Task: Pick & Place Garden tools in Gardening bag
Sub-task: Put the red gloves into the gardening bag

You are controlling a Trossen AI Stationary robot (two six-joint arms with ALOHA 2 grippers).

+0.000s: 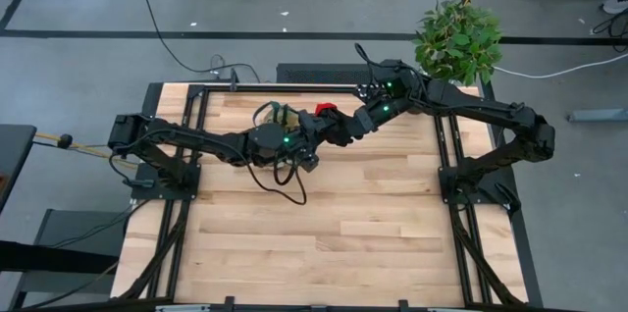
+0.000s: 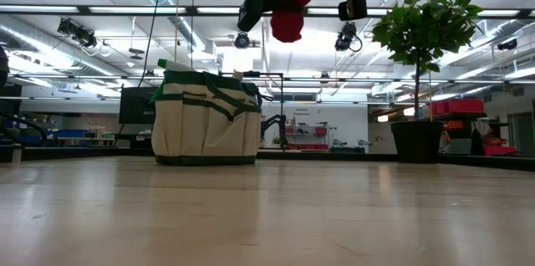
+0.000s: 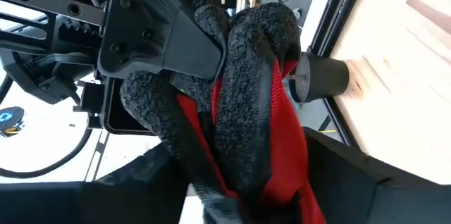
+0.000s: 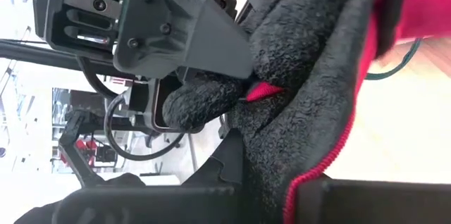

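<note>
Both arms meet mid-air over the far middle of the worktop [image 1: 324, 224], just right of the gardening bag [image 2: 206, 121]. Red-and-black glove [image 1: 325, 110] hangs between them, above the worktop. Right end effector [image 1: 334, 131] clenched on the glove, fabric pinched in its fingers in the right wrist view. Left end effector [image 1: 312, 145] spread wide around the glove; can't tell if it's gripping. Bag sits upright, tools poking out the top. Potted plant [image 1: 457, 40] at far right corner.
</note>
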